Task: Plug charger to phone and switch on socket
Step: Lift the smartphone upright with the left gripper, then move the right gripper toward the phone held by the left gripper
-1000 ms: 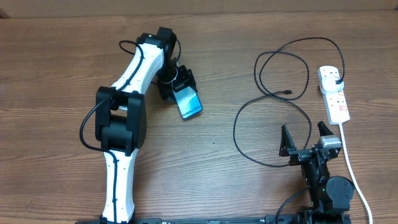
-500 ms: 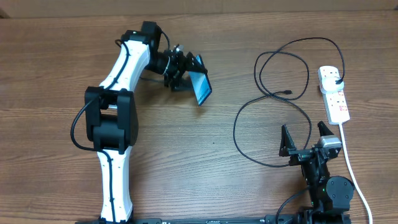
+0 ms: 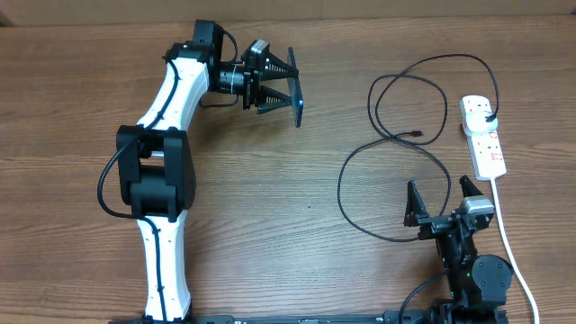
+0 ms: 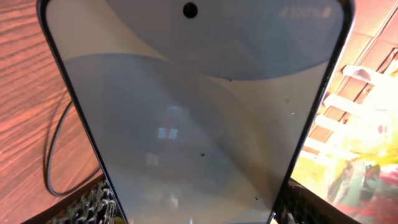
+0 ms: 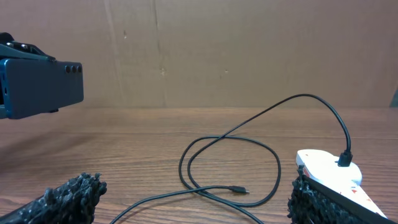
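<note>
My left gripper is shut on the phone and holds it on edge above the table at the back. In the left wrist view the phone's screen fills the frame between the fingers. In the right wrist view the phone's dark blue back hangs at the left. The charger, a thin black cable, lies looped on the table, its connector tip free and its plug in the white socket. The tip also shows in the right wrist view. My right gripper is open and empty at the front right.
The socket's thick white cord runs along the right side toward the front edge. A brown cardboard wall stands behind the table. The left arm stretches over the left half of the table.
My left gripper has lifted the phone off the table, moved it back and to the right, and turned it from flat to on edge. The right arm has not moved.
</note>
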Controlling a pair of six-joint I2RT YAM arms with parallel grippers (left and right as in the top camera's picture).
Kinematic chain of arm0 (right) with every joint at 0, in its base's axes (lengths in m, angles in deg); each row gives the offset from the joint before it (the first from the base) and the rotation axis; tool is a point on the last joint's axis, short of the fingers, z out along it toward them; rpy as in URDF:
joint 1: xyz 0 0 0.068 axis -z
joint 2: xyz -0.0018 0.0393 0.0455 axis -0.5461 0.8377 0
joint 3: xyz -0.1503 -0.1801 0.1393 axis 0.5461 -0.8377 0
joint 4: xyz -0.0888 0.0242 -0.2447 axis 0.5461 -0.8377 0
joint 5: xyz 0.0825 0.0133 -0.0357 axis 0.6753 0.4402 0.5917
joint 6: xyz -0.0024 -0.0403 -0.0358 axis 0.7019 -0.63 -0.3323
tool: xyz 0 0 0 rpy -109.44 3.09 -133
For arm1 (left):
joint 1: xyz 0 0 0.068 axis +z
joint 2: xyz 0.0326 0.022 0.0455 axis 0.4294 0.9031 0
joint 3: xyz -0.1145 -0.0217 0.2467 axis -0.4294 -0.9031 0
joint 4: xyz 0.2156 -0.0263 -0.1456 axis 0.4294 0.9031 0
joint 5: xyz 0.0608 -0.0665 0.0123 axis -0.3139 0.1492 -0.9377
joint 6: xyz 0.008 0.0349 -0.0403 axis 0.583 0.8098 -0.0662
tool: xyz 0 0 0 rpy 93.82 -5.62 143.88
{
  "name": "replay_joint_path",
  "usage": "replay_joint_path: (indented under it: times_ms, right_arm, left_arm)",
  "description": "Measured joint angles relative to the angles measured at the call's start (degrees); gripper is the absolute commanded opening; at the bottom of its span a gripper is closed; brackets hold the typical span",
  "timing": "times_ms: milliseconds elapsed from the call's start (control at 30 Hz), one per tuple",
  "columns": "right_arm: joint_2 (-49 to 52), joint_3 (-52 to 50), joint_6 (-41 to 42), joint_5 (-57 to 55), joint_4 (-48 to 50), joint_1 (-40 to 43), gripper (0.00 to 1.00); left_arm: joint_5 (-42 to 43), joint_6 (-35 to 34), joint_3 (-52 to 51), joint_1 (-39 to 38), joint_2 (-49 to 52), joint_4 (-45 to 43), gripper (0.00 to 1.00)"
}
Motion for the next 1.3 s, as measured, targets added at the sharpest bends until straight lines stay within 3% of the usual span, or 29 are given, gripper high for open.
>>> replay_joint_path:
  times_ms: [633,767,967,1300]
  right_arm:
    - [0.0,0.0,0.7,1.7,0.2,0.0,1.00]
    - [0.0,0.0,9.4,8.2,3.5,0.0,1.00]
    - [0.0,0.0,31.8,17.0,3.3,0.0,1.00]
    - [0.1,0.0,40.7,9.0,9.5,0.0,1.00]
  left_arm:
    - [2.2,-8.7,0.0,0.0,0.0,0.0,0.73]
    - [2.2,-8.8,0.0,0.0,0.0,0.0,0.73]
    - [2.2,-8.8,0.0,0.0,0.0,0.0,0.72]
    - [1.0,-9.0,0.0,0.0,0.0,-0.5,0.73]
